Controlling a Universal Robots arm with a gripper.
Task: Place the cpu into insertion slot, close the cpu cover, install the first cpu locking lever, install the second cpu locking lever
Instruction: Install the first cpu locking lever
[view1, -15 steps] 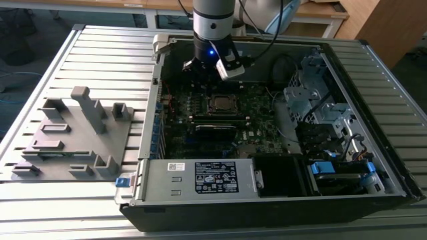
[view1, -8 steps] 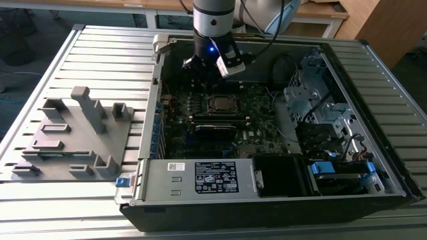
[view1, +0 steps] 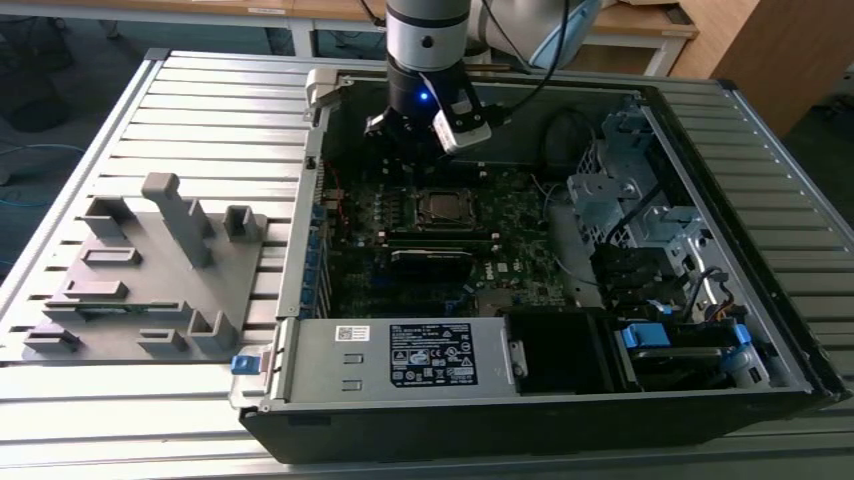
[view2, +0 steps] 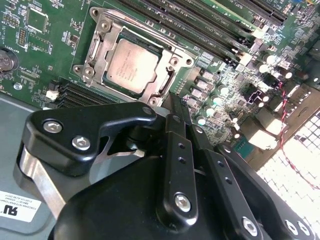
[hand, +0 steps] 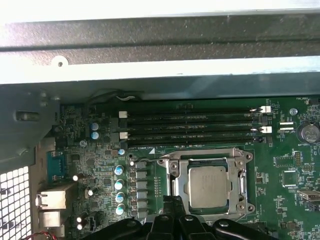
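Green motherboard (hand: 272, 192): grey-silver square cpu (hand: 207, 186) within silvery cpu cover (hand: 207, 161).

Exterior view is looking down at a slant, from well back, taking in the whole open computer case (view1: 534, 400) on the slatted table (view1: 200, 110). Both wrist views are sitting close over the motherboard (hand: 90, 165), looking past the gripper (hand: 173, 202) from different sides, the second tilted. All three are sharing the cpu (view1: 438, 207) and the memory slots (hand: 190, 127).
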